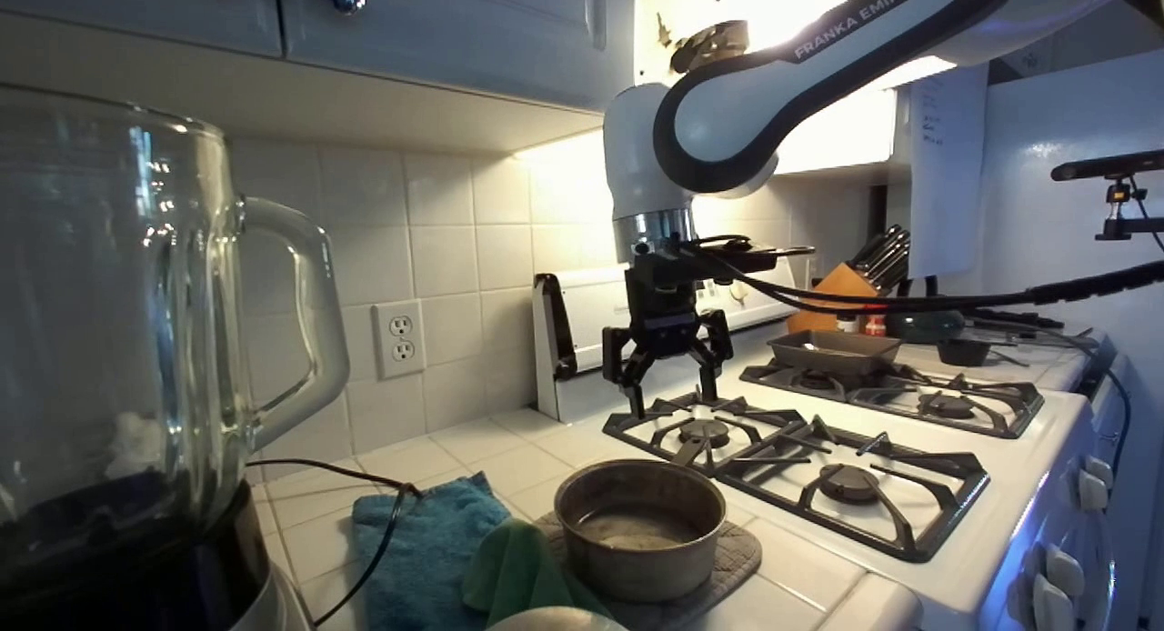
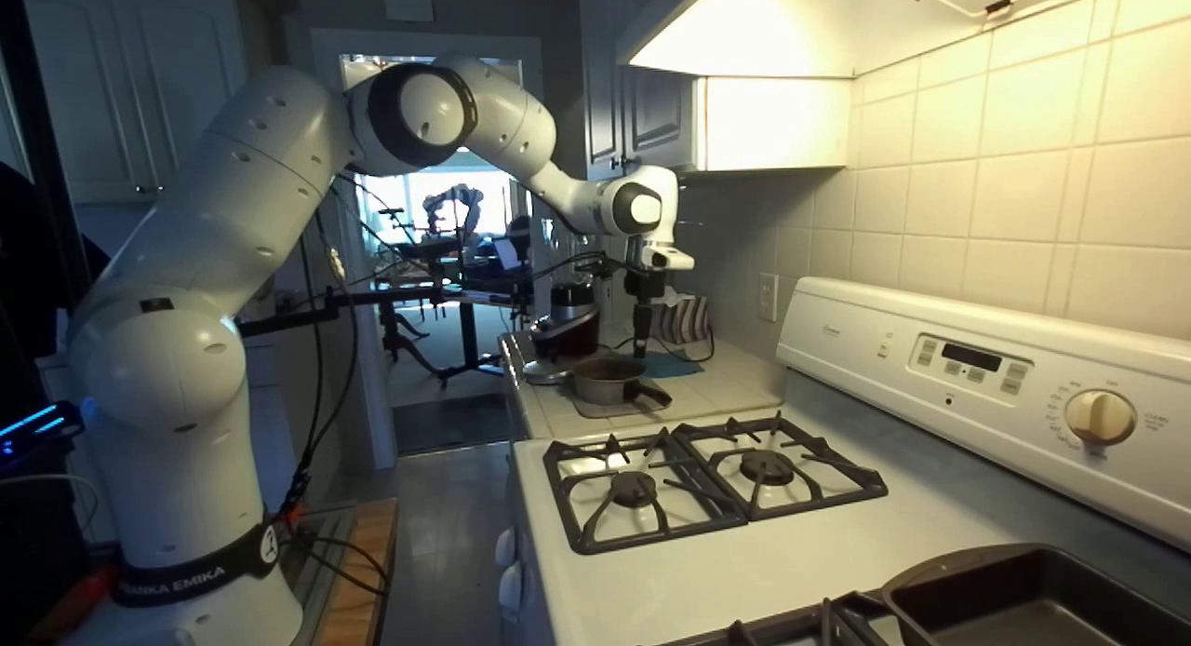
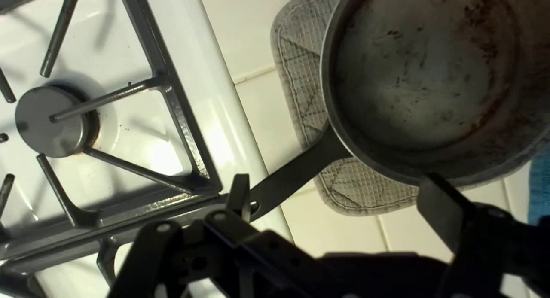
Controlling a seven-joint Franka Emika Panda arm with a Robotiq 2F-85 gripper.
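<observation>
The gripper [image 1: 673, 405] hangs with its fingers [image 3: 444, 213] spread wide apart. Lower down and just ahead of them in the wrist view, a saucepan [image 3: 421, 83] stands on a quilted pot holder [image 3: 365, 190], its handle [image 3: 296, 173] ending in line with one fingertip [image 3: 239, 193]; a burner grate [image 3: 146, 31] lies outward of that finger, and a blue towel [image 3: 540, 182] shows its edge past the opposite one.

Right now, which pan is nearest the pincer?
The round saucepan on the quilted pad, close by the open pincer. The rectangular baking pan sits farther off, on the stove.
</observation>
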